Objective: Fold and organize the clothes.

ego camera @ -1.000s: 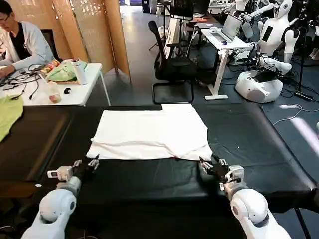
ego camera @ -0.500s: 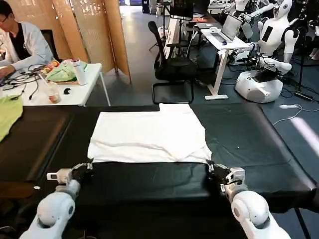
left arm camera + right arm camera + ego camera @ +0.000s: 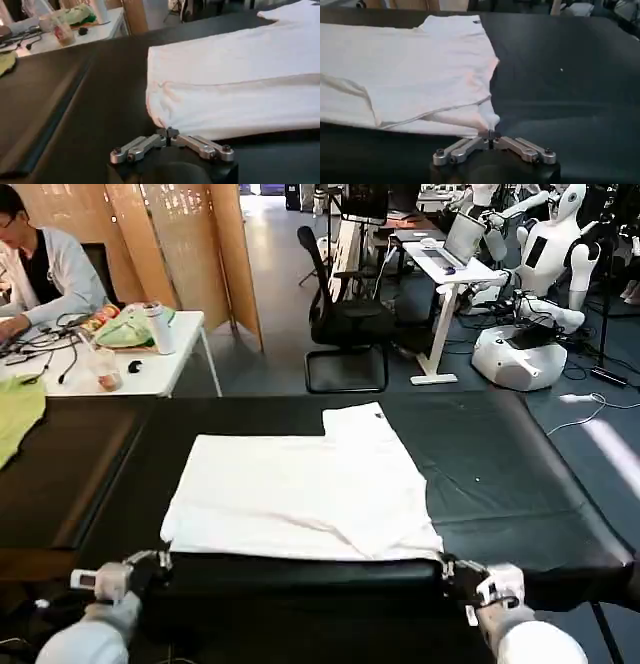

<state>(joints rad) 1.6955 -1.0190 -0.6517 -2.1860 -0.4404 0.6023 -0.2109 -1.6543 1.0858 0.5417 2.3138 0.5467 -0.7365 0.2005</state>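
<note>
The clothes are one white T-shirt (image 3: pixel 300 489), plain side up, lying flat on the black table (image 3: pixel 520 454) with a folded layer along its near edge. At the table's front left, my left gripper (image 3: pixel 163 561) is shut on the shirt's near left corner (image 3: pixel 161 122). My right gripper (image 3: pixel 445 565) is shut on the near right corner (image 3: pixel 491 121) at the front right. In the wrist views each gripper (image 3: pixel 167 133) (image 3: pixel 490 134) pinches a small tuft of white fabric. The shirt's far end (image 3: pixel 355 416) lies towards the table's back edge.
A lime-green cloth (image 3: pixel 18 416) lies at the table's far left. Behind stand a white desk (image 3: pixel 120 359) with cups and cables, a person seated at it, a black office chair (image 3: pixel 345 319) and white robots (image 3: pixel 530 294) at the back right.
Both grippers have pulled back towards the table's front edge, each holding a corner, and the shirt has slid nearer and stretched flatter.
</note>
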